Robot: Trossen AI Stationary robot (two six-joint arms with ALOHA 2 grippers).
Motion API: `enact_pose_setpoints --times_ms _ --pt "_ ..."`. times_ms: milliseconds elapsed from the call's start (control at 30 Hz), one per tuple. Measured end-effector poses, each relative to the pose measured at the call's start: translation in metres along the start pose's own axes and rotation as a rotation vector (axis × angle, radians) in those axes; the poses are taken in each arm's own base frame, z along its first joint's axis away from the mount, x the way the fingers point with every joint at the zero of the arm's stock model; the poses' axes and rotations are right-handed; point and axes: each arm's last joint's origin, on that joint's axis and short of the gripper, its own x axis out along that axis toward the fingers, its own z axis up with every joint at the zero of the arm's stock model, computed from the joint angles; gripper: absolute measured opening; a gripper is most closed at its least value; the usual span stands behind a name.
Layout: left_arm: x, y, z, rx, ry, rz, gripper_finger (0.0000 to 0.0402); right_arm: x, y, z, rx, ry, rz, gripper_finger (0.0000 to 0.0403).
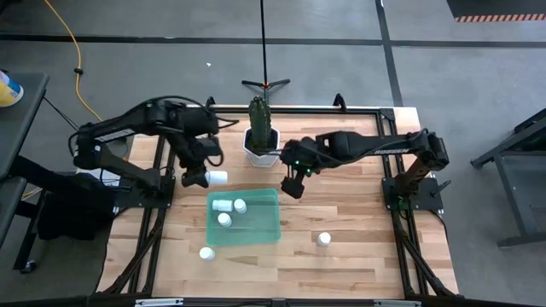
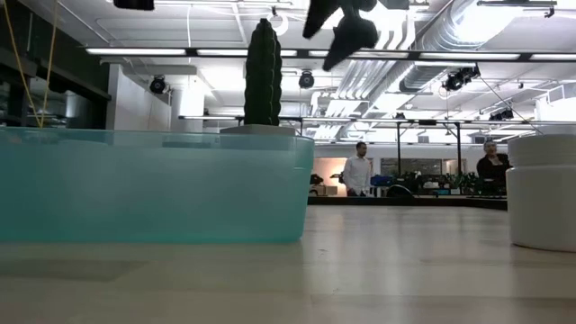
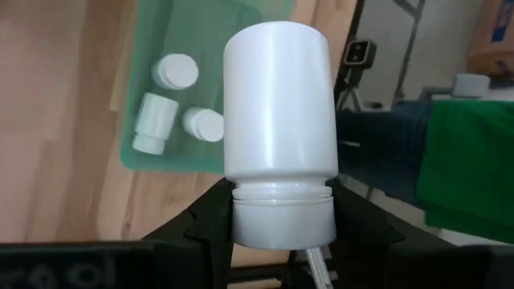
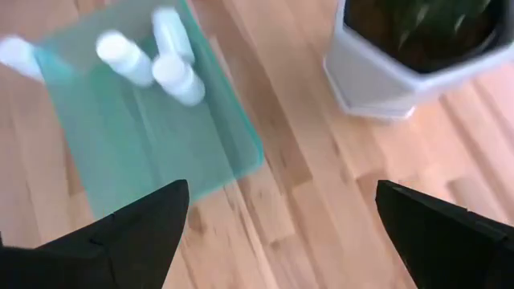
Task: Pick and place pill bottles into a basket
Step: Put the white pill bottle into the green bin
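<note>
My left gripper (image 1: 194, 177) is shut on a white pill bottle (image 1: 217, 176) just beyond the far left corner of the teal basket (image 1: 244, 216). Three bottles lie in the basket's far left part (image 1: 229, 209), also shown in the left wrist view (image 3: 173, 100). One bottle (image 1: 206, 252) stands on the table by the basket's near left corner, another (image 1: 323, 239) to its right. My right gripper (image 1: 292, 183) is open and empty beyond the basket's far right corner; its fingers stand wide apart (image 4: 281, 241). My left gripper pinches the bottle by its cap end (image 3: 281, 221), one finger (image 3: 205, 225) on each side of the cap. The bottle's body (image 3: 277, 96) sticks out forward past the fingers, lying about level with its base toward the table's right. It looks clear of the table.
A white hexagonal pot with a cactus (image 1: 260, 141) stands at the table's far middle, close to my right arm; it also shows in the right wrist view (image 4: 401, 64). In the low view the basket wall (image 2: 153, 184) is at the left and a bottle (image 2: 544, 189) at the right. People stand far behind.
</note>
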Motion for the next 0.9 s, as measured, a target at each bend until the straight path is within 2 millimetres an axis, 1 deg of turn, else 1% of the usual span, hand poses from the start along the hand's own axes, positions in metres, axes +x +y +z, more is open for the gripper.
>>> enact_pose_setpoints --times_ms 133,233,367,433,600,767,900 --pt "0.015 0.003 0.016 -0.014 0.063 -0.013 0.0193 0.014 0.001 -0.014 0.017 0.059 -0.020 0.0390" --pt "0.032 0.003 0.027 -0.015 0.123 -0.006 0.0193 0.023 0.000 -0.024 0.041 0.099 -0.039 0.0390" --pt "0.052 -0.002 0.036 0.011 0.202 -0.012 0.0193 0.032 -0.004 -0.034 0.064 0.144 -0.073 0.0390" --pt "0.062 -0.004 0.040 0.022 0.230 -0.007 0.0193 0.033 -0.007 -0.038 0.064 0.167 -0.107 0.0389" --pt "0.081 -0.010 0.040 0.042 0.300 0.017 0.0194 0.031 -0.018 -0.047 0.057 0.232 -0.267 0.0389" --pt "0.100 -0.017 0.037 0.077 0.365 0.068 0.0208 0.027 -0.032 -0.052 0.074 0.290 -0.409 0.0389" --pt "0.113 -0.020 0.036 0.096 0.402 0.118 0.0192 0.024 -0.045 -0.052 0.094 0.314 -0.491 0.0389"
